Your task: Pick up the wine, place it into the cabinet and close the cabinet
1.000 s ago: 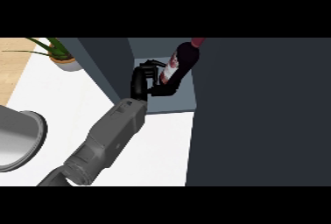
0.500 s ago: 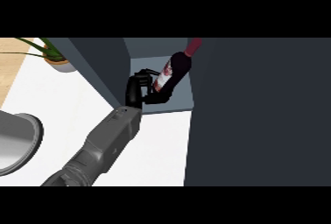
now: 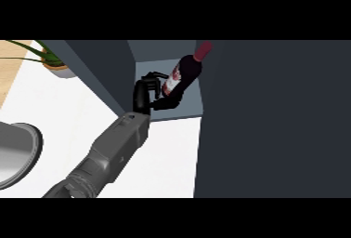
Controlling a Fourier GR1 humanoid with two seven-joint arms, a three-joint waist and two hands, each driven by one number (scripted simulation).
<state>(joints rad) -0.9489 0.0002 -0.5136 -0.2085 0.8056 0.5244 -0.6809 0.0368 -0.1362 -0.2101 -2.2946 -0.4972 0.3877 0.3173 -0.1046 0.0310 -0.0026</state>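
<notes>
A dark wine bottle (image 3: 184,74) with a red cap and a white label leans to the right inside the open cabinet, its base over the grey-blue shelf (image 3: 188,110). My left hand (image 3: 145,91) comes in from the lower left on a grey forearm. It sits at the bottle's left side, with fingers curled by the label and the thumb under the lower body. The bottle's bottom is hidden behind the hand. My right hand shows nowhere.
A big dark cabinet door (image 3: 274,121) fills the right side, next to the bottle. The cabinet's dark side wall (image 3: 103,69) stands to the left of the hand. A potted plant (image 3: 58,65) is at the back left, and a grey round vessel (image 3: 14,153) sits on the white counter (image 3: 61,111).
The hand and bottle have shifted a little down and left in view over the shelf. Over the last half second they have barely moved.
</notes>
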